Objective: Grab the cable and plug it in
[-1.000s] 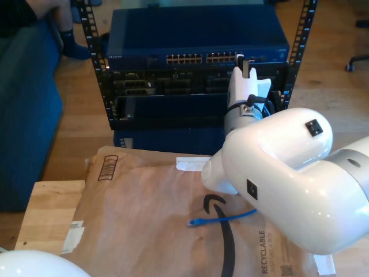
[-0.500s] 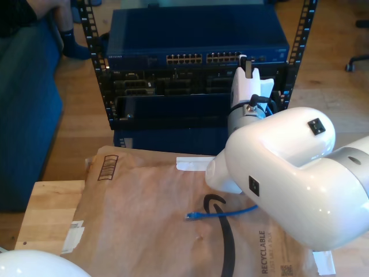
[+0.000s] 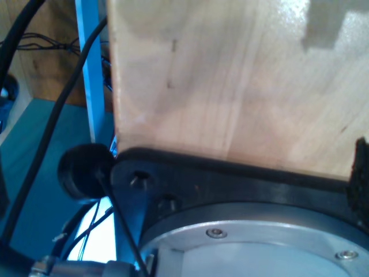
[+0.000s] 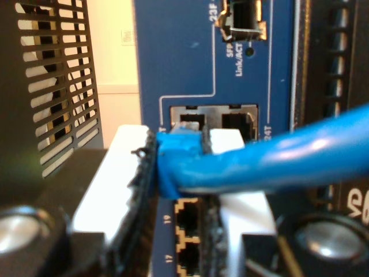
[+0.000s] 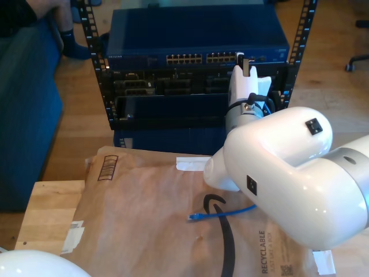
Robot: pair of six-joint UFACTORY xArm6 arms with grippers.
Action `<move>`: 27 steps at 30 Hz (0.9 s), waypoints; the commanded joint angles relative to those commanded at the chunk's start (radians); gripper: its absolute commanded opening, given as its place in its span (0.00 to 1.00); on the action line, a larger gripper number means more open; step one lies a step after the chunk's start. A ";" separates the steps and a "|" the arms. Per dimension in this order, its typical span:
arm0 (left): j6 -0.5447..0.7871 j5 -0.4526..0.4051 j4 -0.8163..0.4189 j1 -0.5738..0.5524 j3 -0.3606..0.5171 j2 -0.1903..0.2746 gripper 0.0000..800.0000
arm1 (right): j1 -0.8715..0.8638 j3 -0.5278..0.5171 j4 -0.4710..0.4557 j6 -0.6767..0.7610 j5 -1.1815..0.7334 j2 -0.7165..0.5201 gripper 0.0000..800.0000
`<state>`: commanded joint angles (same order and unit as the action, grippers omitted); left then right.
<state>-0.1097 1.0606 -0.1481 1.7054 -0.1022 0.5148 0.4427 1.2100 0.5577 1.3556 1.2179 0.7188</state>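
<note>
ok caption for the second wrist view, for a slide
My second claw holds the blue cable's plug just in front of the blue switch's ports.

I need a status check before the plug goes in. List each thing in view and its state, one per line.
cable: one plug gripped at the switch, the other end loose on the brown paper.
my second gripper: shut on the cable's plug, right in front of the ports.
network switch: mounted in the rack, port ahead of the plug empty.
my first gripper: open.

Office or lab room: open server rack [image 5: 98, 69] holding a blue network switch [image 5: 196, 40], wood floor [image 5: 81, 124], office-chair base [image 5: 358, 60].
</note>
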 joint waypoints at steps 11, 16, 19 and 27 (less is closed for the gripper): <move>0.000 0.000 0.000 0.000 0.000 0.000 1.00 | -0.006 -0.003 0.000 0.006 0.002 -0.002 0.00; 0.000 0.000 0.000 0.000 0.000 0.000 1.00 | -0.008 -0.003 0.000 0.006 0.002 -0.002 0.00; 0.000 0.000 0.000 0.000 0.000 0.000 1.00 | -0.008 -0.002 0.000 0.006 0.000 -0.003 0.00; 0.000 0.000 0.000 0.000 0.000 0.000 1.00 | -0.017 0.009 -0.014 0.011 -0.003 0.000 0.00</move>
<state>-0.1097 1.0606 -0.1481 1.7054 -0.1022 0.5148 0.4258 1.2192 0.5439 1.3663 1.2148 0.7188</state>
